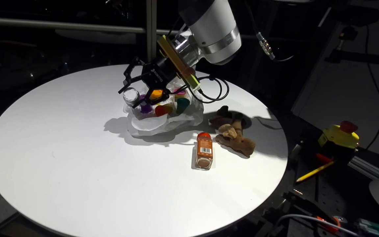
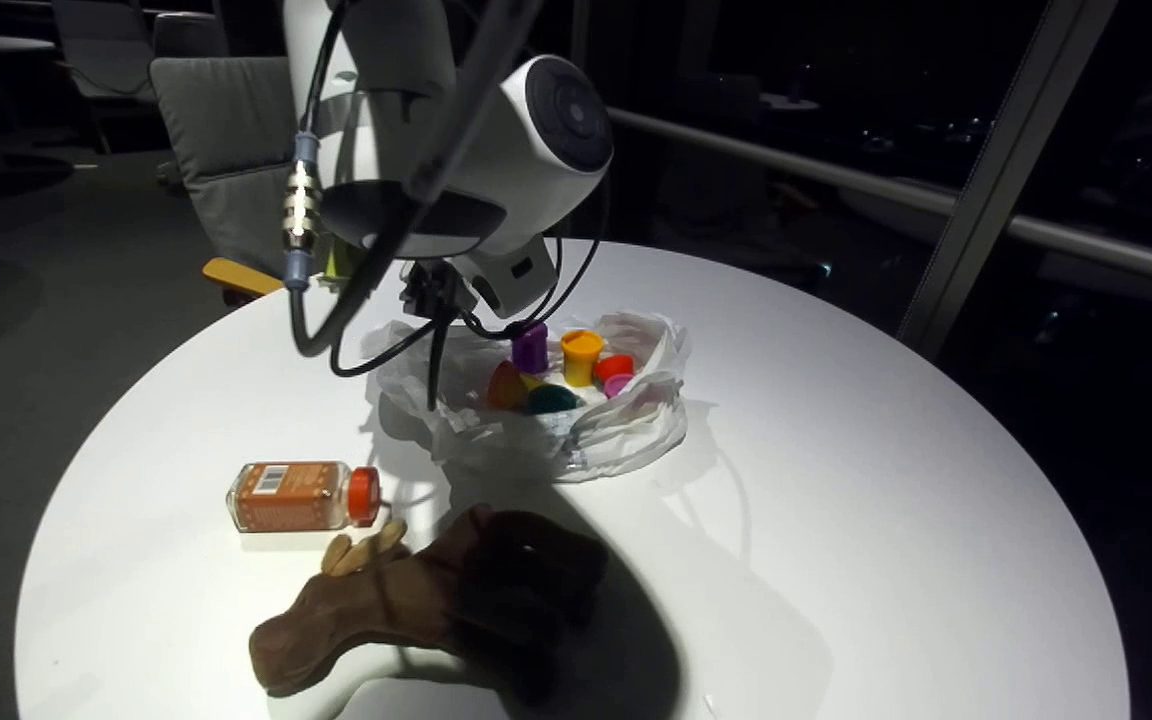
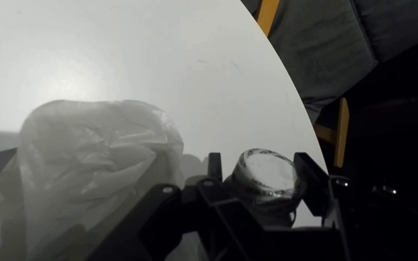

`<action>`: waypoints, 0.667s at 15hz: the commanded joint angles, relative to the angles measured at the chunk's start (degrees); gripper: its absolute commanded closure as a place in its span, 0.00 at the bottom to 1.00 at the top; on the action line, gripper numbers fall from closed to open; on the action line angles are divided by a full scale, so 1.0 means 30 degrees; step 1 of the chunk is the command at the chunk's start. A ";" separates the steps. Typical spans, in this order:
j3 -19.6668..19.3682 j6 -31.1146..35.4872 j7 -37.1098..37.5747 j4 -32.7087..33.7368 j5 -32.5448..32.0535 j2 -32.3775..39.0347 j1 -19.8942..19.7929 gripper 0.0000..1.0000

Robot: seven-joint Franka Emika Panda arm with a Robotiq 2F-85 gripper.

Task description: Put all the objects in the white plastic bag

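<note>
- Grasping white-ended container (image 3: 270, 172) in gripper (image 1: 127, 99).
- Hovering near white plastic bag (image 1: 148, 125) containing coloured tubs (image 2: 581, 358).
- Hanging well apart from red-capped bottle (image 1: 204, 148) and brown toy (image 2: 336, 615) lying outside bag, on table (image 1: 94, 184).

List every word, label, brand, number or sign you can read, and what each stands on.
No legible word: on the black body of the hand, in either exterior view.
Spice jar, in both exterior views: a barcode and label print, too small to read.
Held white-topped cylinder, in the wrist view: repeated dark print near its rim, too blurred to read.
No legible numbers.
</note>
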 commanded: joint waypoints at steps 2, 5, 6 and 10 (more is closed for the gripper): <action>-0.0959 -0.0798 0.0541 -0.0556 0.1954 -0.2501 0.0536 0.73; -0.1539 -0.1977 0.0358 -0.0440 0.2830 -0.2955 0.0803 0.73; -0.1851 -0.2454 0.0293 -0.0312 0.3092 -0.3073 0.1008 0.73; -0.3527 -0.4383 0.0107 0.0716 0.3976 -0.2957 0.2339 0.73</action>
